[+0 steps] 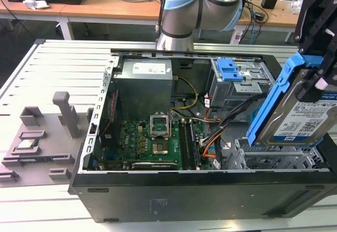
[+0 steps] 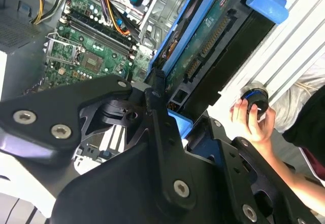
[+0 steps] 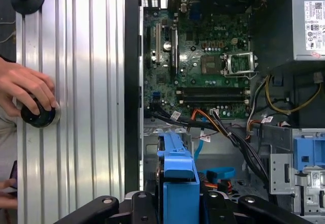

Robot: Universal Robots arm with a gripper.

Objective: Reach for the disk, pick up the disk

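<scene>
gripper (image 1: 316, 79) is clamping the disk (image 1: 295, 117), holding it tilted above the case's (image 1: 158, 195) drive-cage corner | grip apparently only on the carrier edge | risk: slipping, or snagging cables (image 1: 221, 132)

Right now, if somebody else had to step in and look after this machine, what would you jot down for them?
Gripper: shut on the flat silver metal hard disk in its blue plastic carrier, seen in the exterior view.
Disk: held tilted on edge, lifted above the drive cage at the exterior view's right end of the open black computer case.
Done: reach and grasp; the disk is up out of the case.
Left: nothing of the pick-up shows undone.
Note: a person's hand rests on a round black knob on the ribbed metal table beside the case.
</scene>
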